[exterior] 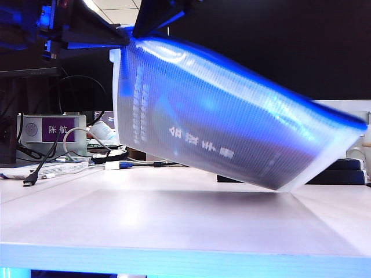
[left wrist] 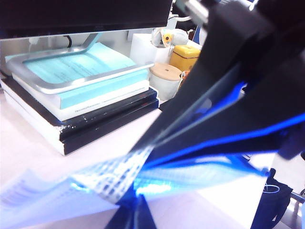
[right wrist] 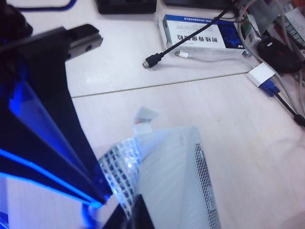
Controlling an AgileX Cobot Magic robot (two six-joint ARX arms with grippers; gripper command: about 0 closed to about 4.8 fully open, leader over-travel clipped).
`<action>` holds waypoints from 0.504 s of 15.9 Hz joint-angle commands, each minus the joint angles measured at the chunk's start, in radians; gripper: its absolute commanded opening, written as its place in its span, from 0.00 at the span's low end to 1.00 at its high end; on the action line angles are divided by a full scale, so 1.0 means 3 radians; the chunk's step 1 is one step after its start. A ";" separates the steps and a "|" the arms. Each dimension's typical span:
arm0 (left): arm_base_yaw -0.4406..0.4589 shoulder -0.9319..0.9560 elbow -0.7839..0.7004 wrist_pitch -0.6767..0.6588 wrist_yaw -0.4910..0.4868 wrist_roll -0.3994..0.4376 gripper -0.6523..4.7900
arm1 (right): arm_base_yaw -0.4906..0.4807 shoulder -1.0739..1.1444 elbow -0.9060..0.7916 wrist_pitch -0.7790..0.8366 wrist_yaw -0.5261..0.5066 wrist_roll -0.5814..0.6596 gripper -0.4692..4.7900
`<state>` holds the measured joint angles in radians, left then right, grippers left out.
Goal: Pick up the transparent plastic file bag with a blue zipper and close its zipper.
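**Bag partly aloft on two corner pinches: a slip or a tear is the danger**

The bag [exterior: 220, 121] hangs with its low bottom corner still touching the table [exterior: 174, 226], its left end high at the top left and its right end sagging low. The left gripper [left wrist: 136, 202] has its jaws pressed together on the bag's edge at the zipper [exterior: 272, 78]; the right gripper [right wrist: 119, 210] pinches the mesh edge nearby.

Risks, as I judge them:
- Both grips sit at one end, so the sagging weight could pull the slick plastic loose.
- Whether the left jaws hold the pull cord is unclear; a drag along the strip might then just stretch the bag.

Count: one bag, one zipper, two grippers, one stack of books [left wrist: 81, 95] at the far side.
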<state>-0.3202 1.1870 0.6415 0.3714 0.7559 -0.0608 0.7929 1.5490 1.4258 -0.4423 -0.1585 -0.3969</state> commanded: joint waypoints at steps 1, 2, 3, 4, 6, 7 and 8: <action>-0.0003 -0.0001 0.0010 0.0038 -0.0013 0.0001 0.11 | 0.0005 -0.0069 0.0033 0.0050 -0.0014 0.0018 0.09; -0.0004 -0.0001 0.0011 0.0041 0.0022 0.0000 0.11 | 0.0005 -0.0074 0.0033 0.0006 -0.0014 0.0014 0.09; -0.0004 -0.0003 0.0013 0.0041 0.0038 -0.0013 0.11 | 0.0004 -0.0072 0.0033 -0.0066 -0.0009 0.0013 0.09; -0.0004 -0.0003 0.0013 0.0042 0.0048 -0.0057 0.11 | 0.0004 -0.0072 0.0033 -0.0114 0.0000 -0.0018 0.20; -0.0005 -0.0003 0.0019 0.0158 0.0116 -0.0264 0.11 | 0.0001 -0.0072 0.0033 -0.0306 0.0103 -0.0027 0.61; -0.0005 -0.0004 0.0019 0.0230 0.0116 -0.0360 0.11 | 0.0000 -0.0074 0.0033 -0.0395 0.0173 -0.0025 0.61; -0.0005 -0.0004 0.0020 0.0357 0.0117 -0.0481 0.11 | 0.0001 -0.0074 0.0033 -0.0547 0.0252 -0.0025 0.61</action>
<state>-0.3214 1.1908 0.6411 0.4026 0.7822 -0.1616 0.7925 1.5330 1.4296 -0.5667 -0.1074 -0.4042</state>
